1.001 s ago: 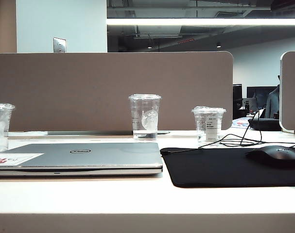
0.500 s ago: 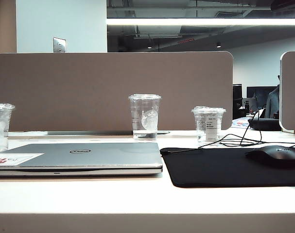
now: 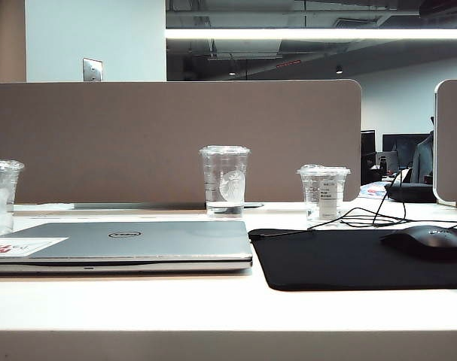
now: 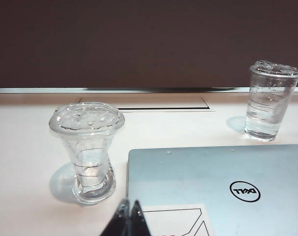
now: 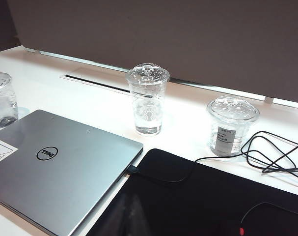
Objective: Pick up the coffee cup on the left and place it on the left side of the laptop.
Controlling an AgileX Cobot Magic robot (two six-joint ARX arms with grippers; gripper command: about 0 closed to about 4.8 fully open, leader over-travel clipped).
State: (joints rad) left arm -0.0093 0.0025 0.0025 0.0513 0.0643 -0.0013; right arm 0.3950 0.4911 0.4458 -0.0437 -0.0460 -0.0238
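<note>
Two left gripper (image 4: 128, 209) fingers pressed together near the coffee cup (image 4: 88, 150); right gripper faintly seen.

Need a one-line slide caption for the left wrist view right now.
Shut left gripper hangs over the laptop edge, coffee cup upright on the table beside it.

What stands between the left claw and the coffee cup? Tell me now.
Nothing visible does. The left claw, shut, hangs by the laptop's near corner; only bare table lies between it and the coffee cup, which stands left of the laptop, apart from it. The right claw is faintly in view.
</note>
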